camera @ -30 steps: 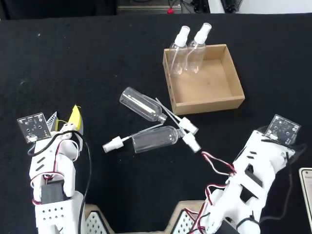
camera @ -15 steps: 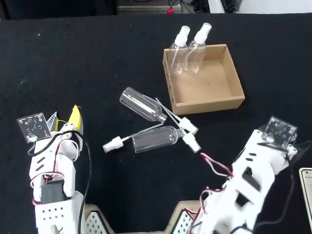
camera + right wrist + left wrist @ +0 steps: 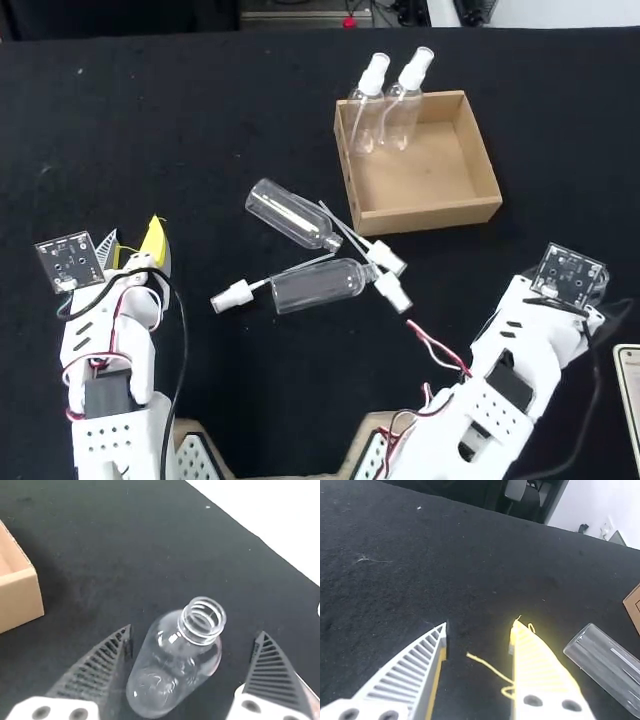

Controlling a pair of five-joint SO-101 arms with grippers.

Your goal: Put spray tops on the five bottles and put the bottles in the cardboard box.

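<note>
Two capped bottles (image 3: 363, 115) lean in the far corner of the cardboard box (image 3: 430, 213), their white pump heads poking over its rim. Two more lie on the black desk (image 3: 150, 120) beside the box, the upper bottle (image 3: 290, 213) slanting and the lower bottle (image 3: 318, 284) nearly level. One spray top (image 3: 234, 296) lies at the lower bottle's outer end, and two others sit close together by the necks; I cannot tell whether any is screwed on.

From the right wrist camera I see an uncapped bottle (image 3: 172, 675) standing with its threaded neck up, near a corner of the box. The right tool (image 3: 194, 631) is spread wide around it with a gap on each side, gripping nothing.

The left tool (image 3: 479, 627) is also spread apart and empty, low over bare desk; the upper bottle's base lies just beyond its yellow finger (image 3: 535, 665).
</note>
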